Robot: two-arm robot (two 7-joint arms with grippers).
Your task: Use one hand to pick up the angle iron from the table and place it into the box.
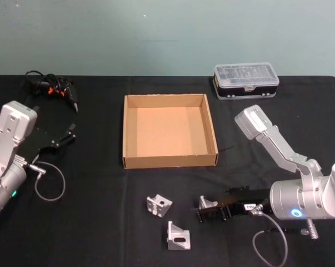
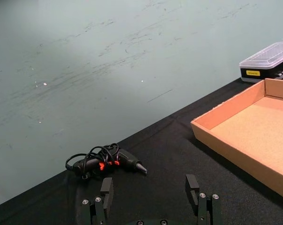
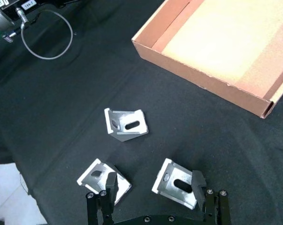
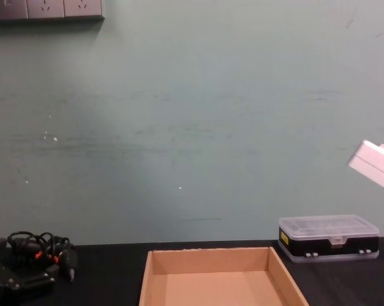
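Three silver angle irons lie on the black table [image 1: 100,222] in front of the box: one [image 1: 159,204] on the left, one [image 1: 178,236] nearest me, one [image 1: 208,203] on the right. My right gripper [image 1: 205,213] is low over the table and open, reaching leftwards at the right-hand iron. In the right wrist view that iron [image 3: 178,187] lies between the fingers, against one finger [image 3: 197,180], while the other finger [image 3: 110,183] overlaps a second iron [image 3: 101,176]. The tan cardboard box [image 1: 125,133] holds nothing. My left gripper [image 2: 149,187] is open and parked at the table's left.
A clear-lidded plastic case [image 1: 246,79] stands behind the box to the right. A black tool with a coiled cord [image 1: 50,89] lies at the back left, also seen from the chest [image 4: 35,248]. A loose cable loop [image 1: 49,183] hangs by the left arm.
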